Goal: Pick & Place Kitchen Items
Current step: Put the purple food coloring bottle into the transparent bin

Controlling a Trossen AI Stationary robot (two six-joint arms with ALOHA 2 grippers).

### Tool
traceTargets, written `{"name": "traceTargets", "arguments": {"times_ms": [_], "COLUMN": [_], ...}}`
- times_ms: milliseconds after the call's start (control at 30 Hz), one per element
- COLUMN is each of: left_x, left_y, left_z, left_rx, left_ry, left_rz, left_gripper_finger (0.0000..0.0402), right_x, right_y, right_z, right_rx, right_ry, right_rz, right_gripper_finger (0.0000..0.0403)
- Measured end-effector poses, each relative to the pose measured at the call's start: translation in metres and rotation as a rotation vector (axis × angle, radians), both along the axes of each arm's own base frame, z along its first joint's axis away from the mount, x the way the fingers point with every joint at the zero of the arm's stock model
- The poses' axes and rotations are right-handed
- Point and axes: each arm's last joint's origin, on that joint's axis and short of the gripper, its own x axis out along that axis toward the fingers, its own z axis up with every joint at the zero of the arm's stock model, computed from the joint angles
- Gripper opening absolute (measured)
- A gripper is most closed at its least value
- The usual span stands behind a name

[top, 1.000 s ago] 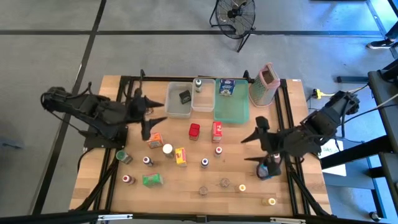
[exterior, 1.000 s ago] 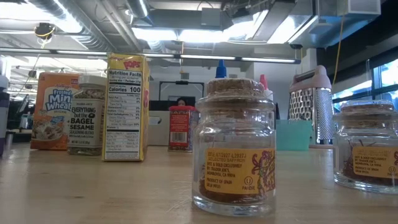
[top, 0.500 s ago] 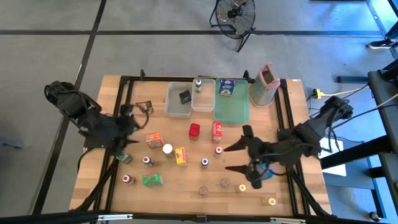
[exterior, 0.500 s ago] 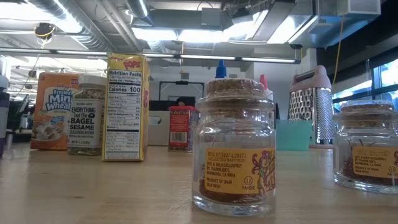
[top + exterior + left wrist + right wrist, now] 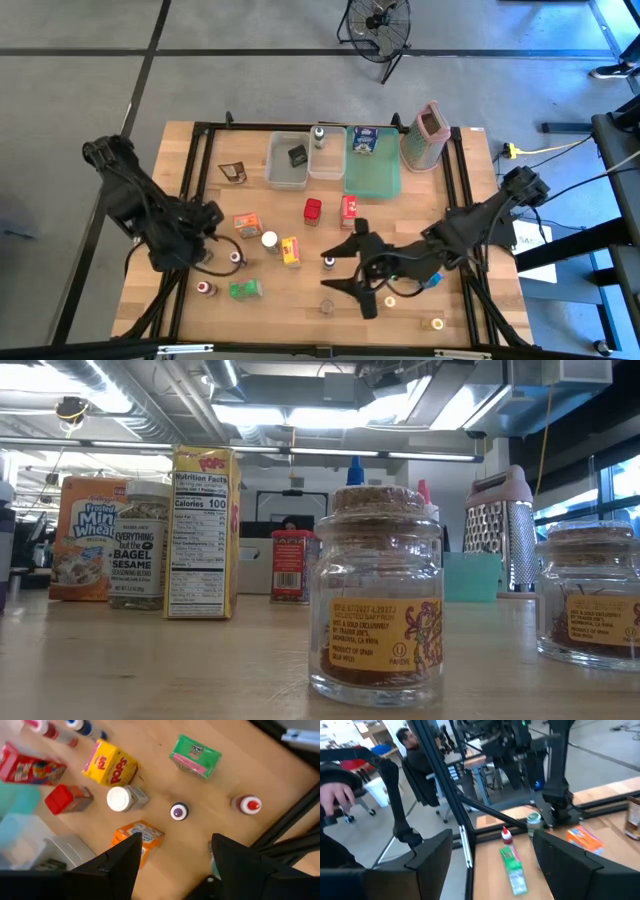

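Note:
Kitchen items stand scattered on the wooden table: an orange box (image 5: 246,224), a white-capped jar (image 5: 269,240), a yellow box (image 5: 291,251), two red boxes (image 5: 313,210), a purple-capped bottle (image 5: 237,258), a red-capped bottle (image 5: 207,288) and a green box (image 5: 245,290). My left gripper (image 5: 205,242) hangs open above the table's left part, pointing down. In its wrist view (image 5: 175,837) the purple-capped bottle (image 5: 179,811) lies beyond the fingertips. My right gripper (image 5: 342,268) is open, high over the middle near part, pointing toward the left edge. The low view shows neither gripper.
Two clear tubs (image 5: 287,160), a green tray (image 5: 372,170) with a blue box (image 5: 363,140) and a metal grater (image 5: 428,135) line the far edge. Small cork-lidded jars (image 5: 380,600) stand near the front edge. A person (image 5: 335,795) is in the room beyond the table's left side.
My left gripper has swung from the far left toward the near edge and tipped from nearly level to pointing down, staying open. My right gripper has swept from the right edge toward the table's middle, fingers still open. No item has moved.

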Motion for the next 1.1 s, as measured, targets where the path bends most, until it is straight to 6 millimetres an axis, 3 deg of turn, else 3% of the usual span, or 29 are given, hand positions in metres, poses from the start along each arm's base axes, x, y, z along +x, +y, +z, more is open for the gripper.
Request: {"name": "traceTargets", "arguments": {"times_ms": [267,433,600,867,1100], "left_x": [0.019,0.028,0.039,0.039,0.047], "left_y": [-0.008,-0.006,-0.011,-0.011,-0.004], "left_z": [-0.02,-0.051,-0.083,-0.129,-0.141], "left_rx": [0.098,0.158,0.113,0.146,0.154], "left_ry": [0.08,0.134,0.136,0.182,0.15], "left_rz": [-0.12,-0.15,-0.201,-0.22,-0.194], "left_gripper_finger": [0.0235,0.0235,0.0235,0.0235,0.0235], "right_x": [0.007,0.007,0.007,0.007,0.007], "right_y": [0.005,0.007,0.008,0.008,0.008], "right_z": [0.0,0.007,0.009,0.009,0.008], "right_rx": [0.017,-0.02,-0.01,-0.01,-0.014], "right_ry": [-0.059,-0.139,-0.153,-0.151,-0.145], "right_rz": [0.025,0.037,0.04,0.042,0.045], "right_gripper_finger": [0.0279,0.0279,0.0279,0.0279,0.0279]}}
